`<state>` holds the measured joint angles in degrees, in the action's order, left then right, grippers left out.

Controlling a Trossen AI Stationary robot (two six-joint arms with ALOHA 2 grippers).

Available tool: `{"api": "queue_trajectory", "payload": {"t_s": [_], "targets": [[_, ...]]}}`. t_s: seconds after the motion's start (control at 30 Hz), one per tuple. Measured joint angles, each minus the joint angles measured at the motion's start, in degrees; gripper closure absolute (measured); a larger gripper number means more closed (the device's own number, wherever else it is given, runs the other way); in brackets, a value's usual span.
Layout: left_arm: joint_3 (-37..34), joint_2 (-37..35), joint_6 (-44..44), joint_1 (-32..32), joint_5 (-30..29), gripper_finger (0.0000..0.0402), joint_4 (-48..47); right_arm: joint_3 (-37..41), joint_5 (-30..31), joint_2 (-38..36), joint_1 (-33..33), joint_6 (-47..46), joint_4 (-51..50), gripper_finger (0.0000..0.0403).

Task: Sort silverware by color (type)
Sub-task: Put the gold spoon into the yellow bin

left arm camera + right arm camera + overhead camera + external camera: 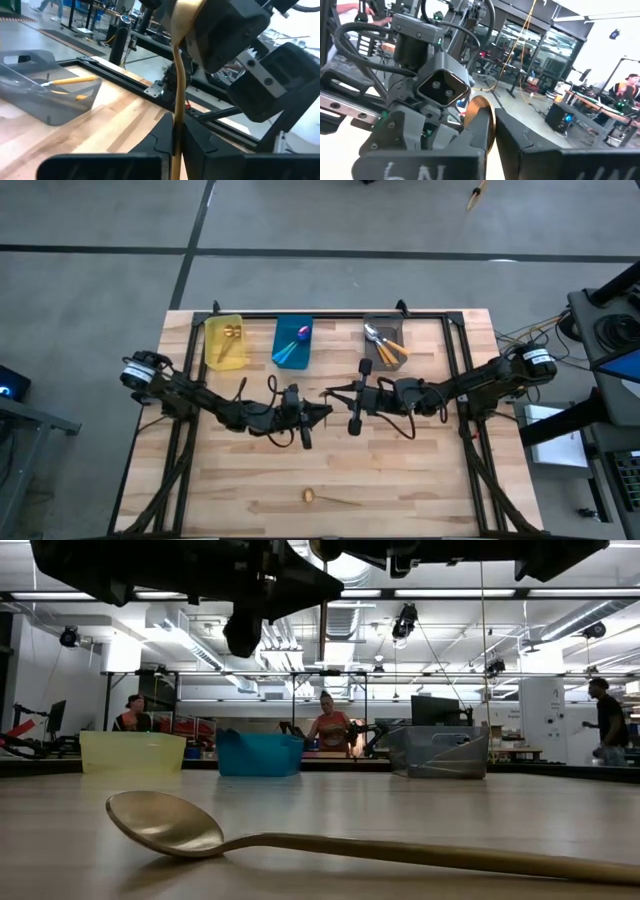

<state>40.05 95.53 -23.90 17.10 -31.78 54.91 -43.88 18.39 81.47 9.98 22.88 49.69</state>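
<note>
Both of your grippers meet above the middle of the table [420, 470], each pinching an end of one gold spoon [177, 100]. Your left gripper [174, 131] has its fingers closed on the thin handle, and your right gripper [491, 131] is clamped on the bowl end. A second gold spoon [300, 838] lies flat near the front edge. At the back, the yellow bin [224, 343], blue bin [292, 343] and grey bin [385, 345] each hold sorted spoons.

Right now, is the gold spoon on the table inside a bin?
No, the gold spoon lies on the bare wooden table, far from the three bins.
</note>
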Motion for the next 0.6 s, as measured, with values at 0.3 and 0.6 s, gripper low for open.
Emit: {"api": "queue_trajectory", "payload": {"t_s": [0.3,0.6], "targets": [[0.1,-3.1,-5.2,-1.5,2.8,0.0399,-4.0,0.0,2.7,-0.1,-0.2,-2.5,-0.1,0.0306],[-0.3,-16.3,-16.7,-7.9,3.8,0.0400,-35.4,0.0,24.2,-3.6,-0.3,4.4,-3.2,0.0264]]}}
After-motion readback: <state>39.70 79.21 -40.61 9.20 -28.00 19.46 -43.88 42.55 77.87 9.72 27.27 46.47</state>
